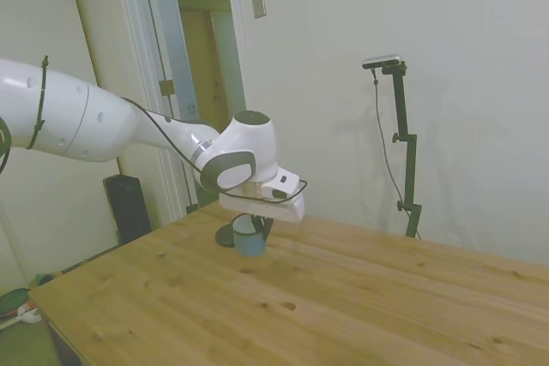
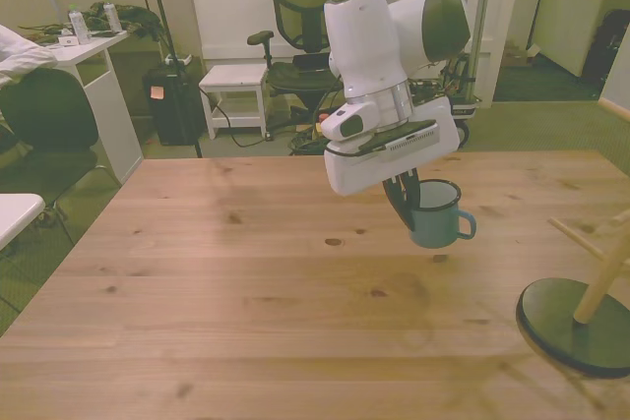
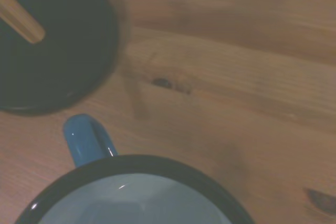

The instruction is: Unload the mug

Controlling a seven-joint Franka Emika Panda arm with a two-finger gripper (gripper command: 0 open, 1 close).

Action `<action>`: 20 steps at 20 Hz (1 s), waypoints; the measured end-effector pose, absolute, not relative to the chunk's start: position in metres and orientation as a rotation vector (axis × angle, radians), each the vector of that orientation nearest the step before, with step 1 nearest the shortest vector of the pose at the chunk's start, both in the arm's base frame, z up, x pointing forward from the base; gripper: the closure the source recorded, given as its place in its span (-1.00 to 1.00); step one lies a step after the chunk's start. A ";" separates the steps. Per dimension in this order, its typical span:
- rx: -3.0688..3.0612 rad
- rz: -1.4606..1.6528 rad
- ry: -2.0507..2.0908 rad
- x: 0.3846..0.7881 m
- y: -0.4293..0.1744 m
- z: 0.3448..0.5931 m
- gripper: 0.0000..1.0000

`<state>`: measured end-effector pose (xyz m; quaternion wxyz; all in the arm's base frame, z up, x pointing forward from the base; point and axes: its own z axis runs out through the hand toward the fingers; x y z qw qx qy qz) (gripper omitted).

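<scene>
The light-blue mug (image 2: 438, 215) hangs upright a little above the wooden table (image 2: 246, 272), its handle toward the front view's right, with its shadow on the boards below it. My gripper (image 2: 408, 210) is shut on the mug's rim, one dark finger running down the outer wall. In the side view the mug (image 1: 250, 237) sits under my gripper (image 1: 257, 225), just in front of the stand's dark base (image 1: 226, 235). Up close in the wrist view are the mug's dark rim and white inside (image 3: 131, 192) and its blue handle (image 3: 86, 140).
The wooden peg stand (image 2: 598, 268) with its dark round base (image 2: 571, 327) stands at the table's edge on the front view's right; the base (image 3: 52, 45) also fills a corner of the wrist view. An office chair (image 2: 305, 7), stool and desk lie beyond the table.
</scene>
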<state>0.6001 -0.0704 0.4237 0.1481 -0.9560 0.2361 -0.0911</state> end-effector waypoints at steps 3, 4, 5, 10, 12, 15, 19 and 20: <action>-2.774 -0.231 0.705 0.593 -0.070 0.415 1.00; -2.780 -0.225 0.717 0.593 -0.070 0.413 1.00; -2.782 -0.218 0.736 0.593 -0.070 0.411 1.00; -2.809 -0.181 0.825 0.600 -0.068 0.397 1.00; -2.815 -0.176 0.852 0.604 -0.067 0.394 1.00; -2.832 -0.172 0.895 0.610 -0.066 0.389 1.00; -2.844 -0.163 0.929 0.618 -0.064 0.383 1.00; -2.845 -0.162 0.933 0.620 -0.063 0.383 1.00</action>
